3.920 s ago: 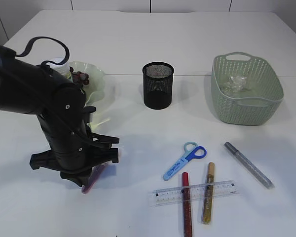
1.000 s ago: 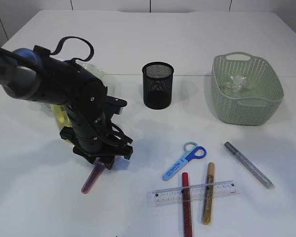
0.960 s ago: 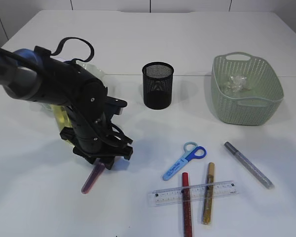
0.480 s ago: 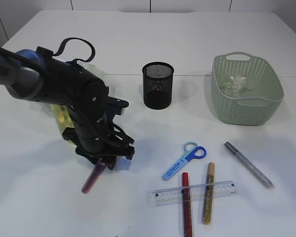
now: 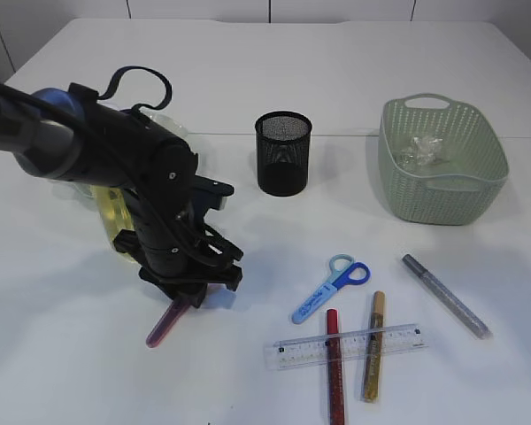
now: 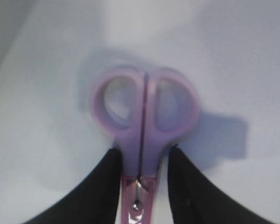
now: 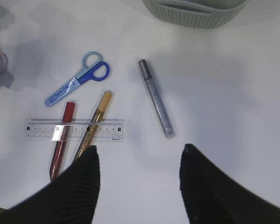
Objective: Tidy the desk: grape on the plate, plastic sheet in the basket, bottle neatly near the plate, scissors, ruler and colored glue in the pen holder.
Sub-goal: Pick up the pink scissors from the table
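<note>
Now pink scissors (image 6: 142, 126) between left hand (image 6: 141, 186) fingers (image 6: 105, 186)

Two scissors (image 5: 332, 288); three glue pens (image 5: 373, 344); one ruler (image 5: 347, 346)

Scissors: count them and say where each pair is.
2. The purple scissors lie on the table between the left gripper fingers; the blue scissors lie mid-table above the ruler. None seems hidden.
</note>
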